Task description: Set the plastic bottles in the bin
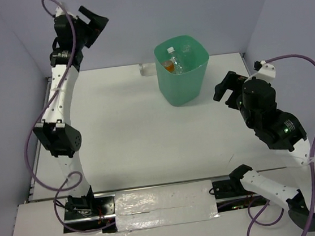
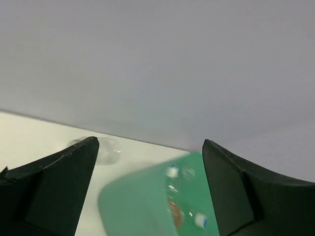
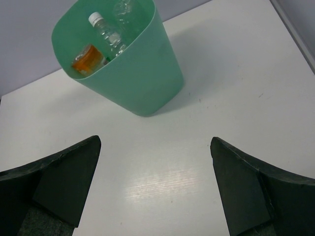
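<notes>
The mint-green bin [image 1: 182, 75] stands at the back middle of the table; it also shows in the right wrist view [image 3: 133, 73] and, blurred, in the left wrist view [image 2: 147, 201]. Inside it lie clear bottles with white caps [image 3: 106, 30] and one with orange ends [image 3: 87, 59]. One clear bottle [image 1: 147, 68] lies on the table just left of the bin, against the back wall, and shows in the left wrist view [image 2: 106, 150]. My left gripper [image 1: 94, 20] is open and empty, raised high at the back left. My right gripper [image 1: 225, 90] is open and empty, right of the bin.
Grey walls enclose the table [image 1: 148, 136] at the back and on both sides. A taped strip [image 1: 167, 205] runs along the near edge between the arm bases.
</notes>
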You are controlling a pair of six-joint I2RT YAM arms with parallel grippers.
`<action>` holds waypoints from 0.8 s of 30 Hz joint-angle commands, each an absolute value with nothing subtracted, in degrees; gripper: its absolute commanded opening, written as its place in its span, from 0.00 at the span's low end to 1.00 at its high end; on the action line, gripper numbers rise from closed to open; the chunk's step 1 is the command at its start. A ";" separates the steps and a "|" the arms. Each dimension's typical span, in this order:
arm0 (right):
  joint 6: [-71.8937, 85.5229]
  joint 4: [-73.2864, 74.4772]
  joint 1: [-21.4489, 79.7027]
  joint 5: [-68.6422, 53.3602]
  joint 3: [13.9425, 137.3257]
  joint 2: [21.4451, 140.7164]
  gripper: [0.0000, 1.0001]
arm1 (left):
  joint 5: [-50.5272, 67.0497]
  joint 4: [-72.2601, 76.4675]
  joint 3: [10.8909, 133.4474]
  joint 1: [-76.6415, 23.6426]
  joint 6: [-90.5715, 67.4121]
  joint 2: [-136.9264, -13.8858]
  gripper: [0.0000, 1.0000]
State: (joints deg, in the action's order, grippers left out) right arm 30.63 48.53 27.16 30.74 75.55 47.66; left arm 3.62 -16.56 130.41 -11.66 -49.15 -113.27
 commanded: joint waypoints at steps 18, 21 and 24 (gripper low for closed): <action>29.36 45.26 27.42 30.24 76.81 54.75 1.00 | 29.26 -2.64 138.08 -4.57 -58.98 -152.04 0.99; 29.44 44.74 27.51 29.36 77.34 55.90 1.00 | 30.05 1.12 135.11 -4.66 -58.62 -153.11 0.99; 29.36 44.56 27.51 29.00 77.43 56.78 1.00 | 30.76 5.00 133.94 -4.75 -60.29 -153.98 1.00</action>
